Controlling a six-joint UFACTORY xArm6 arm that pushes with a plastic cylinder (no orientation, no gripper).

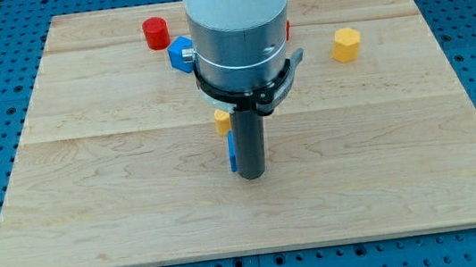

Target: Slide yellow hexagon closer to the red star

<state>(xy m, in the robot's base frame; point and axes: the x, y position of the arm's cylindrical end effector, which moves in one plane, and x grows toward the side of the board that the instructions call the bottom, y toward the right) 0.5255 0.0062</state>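
One rod, my tip [251,176] rested on the board, touching a blue block [232,151], yellow hexagon [346,44] well apart, no writing.

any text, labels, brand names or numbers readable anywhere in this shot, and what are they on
None: no word, number, brand or sign can be read in this view.
The wooden board is plain.
The yellow hexagon, red cylinder, blue block and the small yellow block carry no marks.
The arm's white and grey housing shows no label, nor does my tip.
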